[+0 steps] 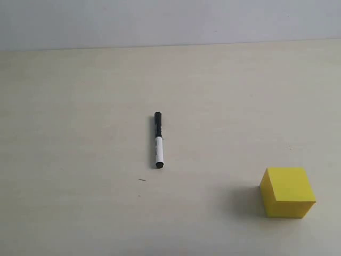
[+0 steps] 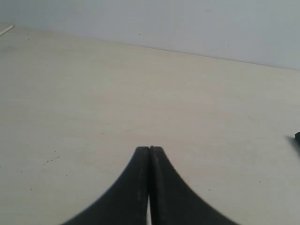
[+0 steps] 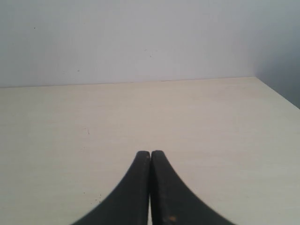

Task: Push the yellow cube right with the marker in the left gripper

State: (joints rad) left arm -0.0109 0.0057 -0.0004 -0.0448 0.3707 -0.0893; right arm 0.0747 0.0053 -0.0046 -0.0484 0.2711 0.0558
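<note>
Marker [image 1: 158,140] lies near-to-far, cap away; left claw [image 2: 149,149], right claw [image 3: 150,153] pressed together.

Bright, even light; soft shadows.

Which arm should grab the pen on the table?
Probably the left gripper: its camera catches a dark tip, likely the marker, at the frame's edge. The right gripper sees no marker. Both are shut.
</note>
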